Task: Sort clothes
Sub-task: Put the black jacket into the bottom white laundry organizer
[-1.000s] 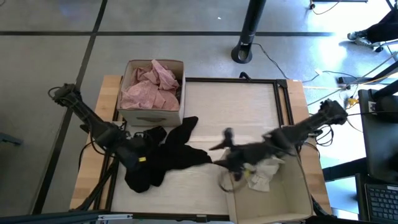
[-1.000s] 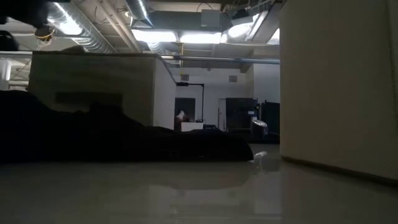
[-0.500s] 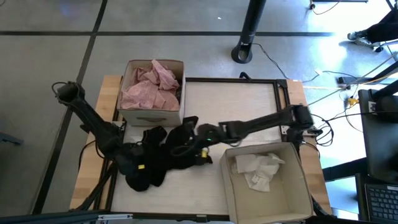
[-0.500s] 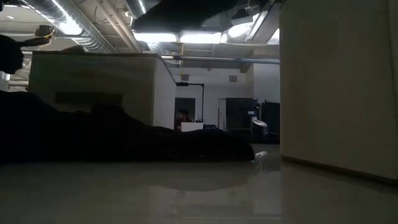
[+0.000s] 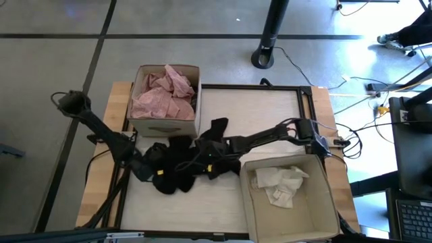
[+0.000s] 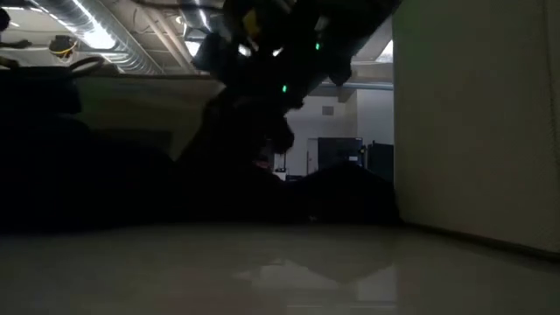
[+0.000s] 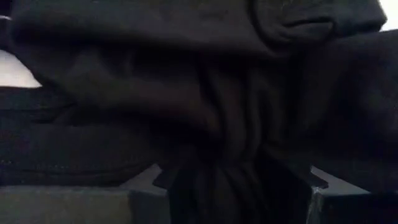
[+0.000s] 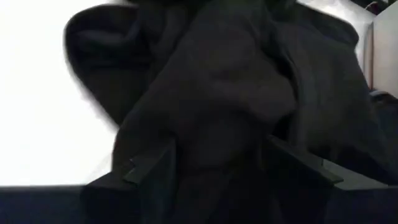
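A garment heap (image 5: 185, 162) lies between two boxes (image 5: 165, 101) (one left-rear, one right-front (image 5: 290, 196)).

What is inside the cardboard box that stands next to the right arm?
The box beside the right arm holds crumpled pale, whitish cloth on its bare floor. Anything under that cloth is covered and cannot be seen.

You see: black garment (image 5: 181, 162), plain, table centre | pale pink garment (image 5: 162, 94), faintly patterned, in tan cardboard box (image 5: 164, 125), far left | off-white cloth (image 5: 280, 183), plain, in beige box (image 5: 324, 209), near right | table top (image 5: 250, 111) pale whitish, black-edged, light wood border | both arms dark.
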`<control>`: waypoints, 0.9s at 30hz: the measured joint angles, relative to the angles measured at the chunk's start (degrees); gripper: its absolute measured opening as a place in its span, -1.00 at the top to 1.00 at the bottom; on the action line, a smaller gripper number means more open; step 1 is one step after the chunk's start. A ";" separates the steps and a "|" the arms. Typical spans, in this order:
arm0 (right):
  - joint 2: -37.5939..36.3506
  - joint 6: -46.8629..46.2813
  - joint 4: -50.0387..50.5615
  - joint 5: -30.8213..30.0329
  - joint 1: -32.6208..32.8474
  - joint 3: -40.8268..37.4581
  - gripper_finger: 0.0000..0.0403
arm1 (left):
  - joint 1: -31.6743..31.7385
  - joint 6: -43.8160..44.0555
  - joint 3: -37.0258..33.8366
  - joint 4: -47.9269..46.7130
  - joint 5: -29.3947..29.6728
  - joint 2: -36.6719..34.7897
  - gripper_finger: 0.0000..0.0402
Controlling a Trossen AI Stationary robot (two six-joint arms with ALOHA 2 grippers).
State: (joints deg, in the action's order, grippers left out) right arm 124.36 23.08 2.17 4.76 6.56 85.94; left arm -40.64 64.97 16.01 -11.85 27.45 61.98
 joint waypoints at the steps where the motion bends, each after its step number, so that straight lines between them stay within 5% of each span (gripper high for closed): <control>1: 0.69 0.22 -0.62 -0.24 -0.21 -0.01 -0.19 | 0.66 -0.83 -0.56 1.43 0.69 0.00 0.21; 10: 5.55 0.76 -10.57 -8.09 -0.29 0.01 -0.19 | 5.84 -8.86 -3.57 13.26 2.02 0.07 0.21; 18: 10.04 -3.37 -13.64 -6.55 -1.37 0.32 -0.12 | 7.71 -14.89 -3.69 19.50 2.20 0.07 0.21; 27: 11.10 -2.35 -14.65 -6.65 -1.21 0.17 0.84 | 7.60 -19.93 -3.69 24.60 7.49 0.04 0.21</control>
State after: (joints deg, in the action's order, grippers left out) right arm 135.47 20.73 -12.48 -1.88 5.34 86.11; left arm -33.04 45.04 12.32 12.74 34.95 62.02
